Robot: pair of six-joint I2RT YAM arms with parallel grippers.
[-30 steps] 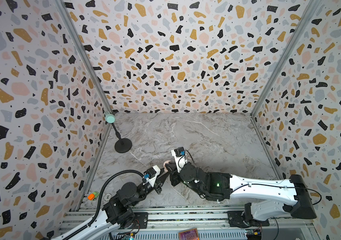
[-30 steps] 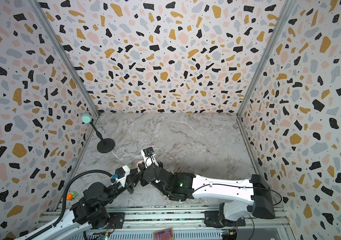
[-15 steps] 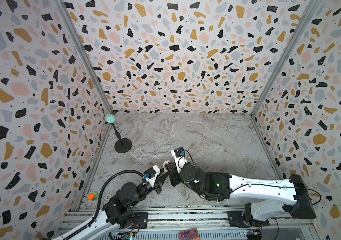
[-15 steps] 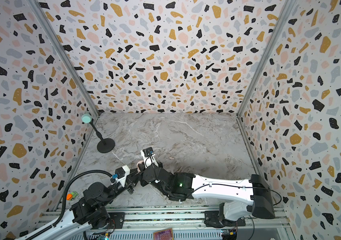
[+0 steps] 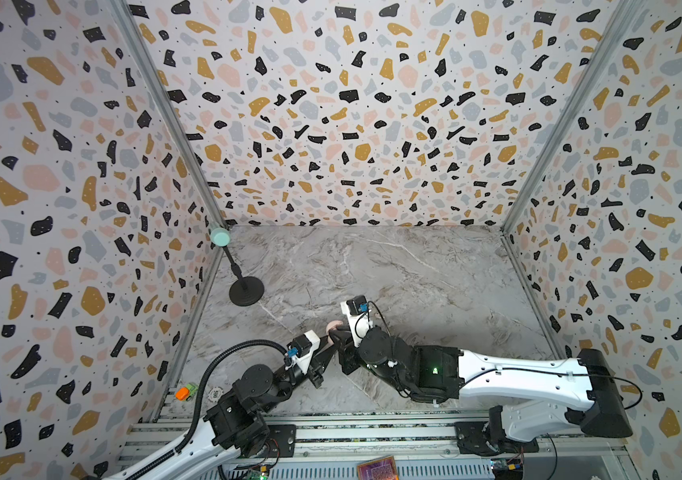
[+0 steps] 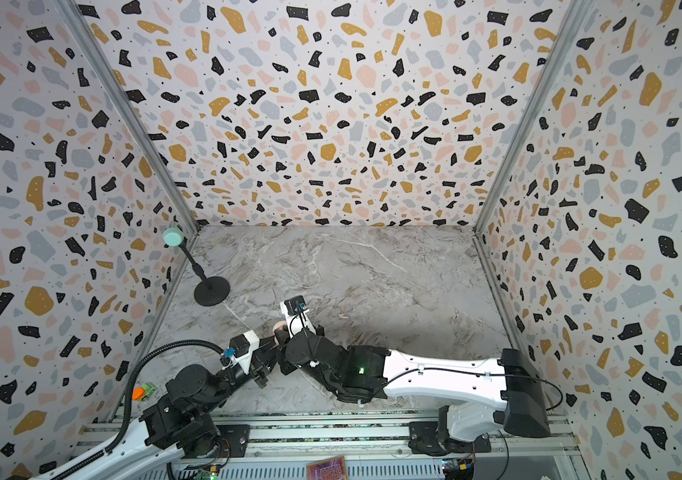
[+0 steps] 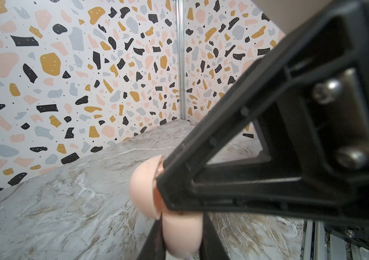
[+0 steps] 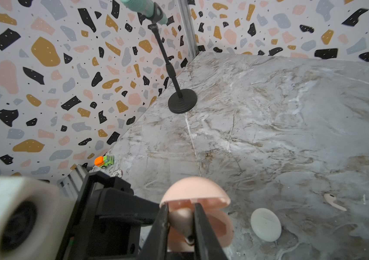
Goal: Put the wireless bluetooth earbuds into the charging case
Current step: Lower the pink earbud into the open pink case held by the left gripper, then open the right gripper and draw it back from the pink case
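Note:
A pale pink round charging case (image 8: 196,191) hangs open above the table, lid up, with my left gripper (image 7: 180,227) shut on its lower half (image 7: 182,234). My right gripper (image 8: 180,210) reaches in over the open case, its two black fingers pinched on a pink earbud (image 8: 180,221) just above the base (image 8: 220,227). Both top views show only a sliver of the case (image 5: 334,328) (image 6: 279,329) between the two wrists. A second pink earbud (image 8: 334,202) lies loose on the marble. No white earbuds are in view.
A closed white round case (image 8: 265,225) lies on the table beside the pink one. A black microphone stand (image 5: 246,291) (image 8: 182,103) stands at the back left. A small orange-and-green toy car (image 5: 186,391) (image 8: 104,161) sits by the left wall, near the front rail (image 5: 372,432).

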